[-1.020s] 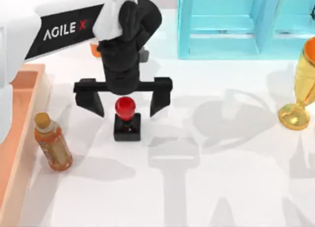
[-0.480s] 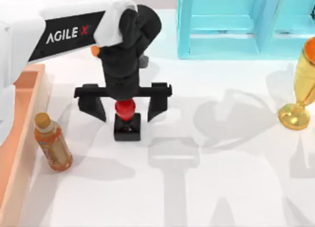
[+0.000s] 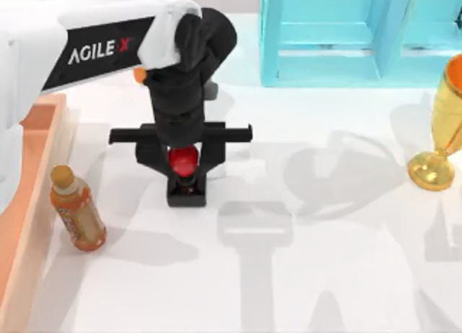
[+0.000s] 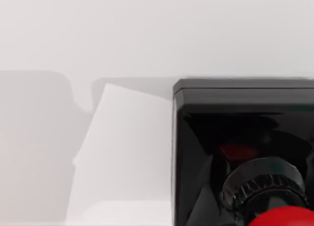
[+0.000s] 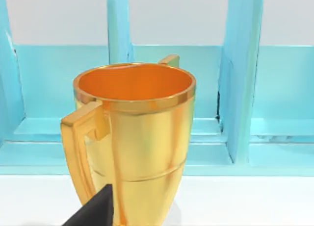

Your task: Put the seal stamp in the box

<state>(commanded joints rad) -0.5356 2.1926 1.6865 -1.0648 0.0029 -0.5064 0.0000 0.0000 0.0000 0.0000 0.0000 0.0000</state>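
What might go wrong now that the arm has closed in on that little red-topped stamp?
The left tool pinches only the stamp's round, glossy red knob, so it could slip or tilt when lifted. The way to the box at the table's left passes near the small bottle standing beside its wall, so a low carry might knock it over.
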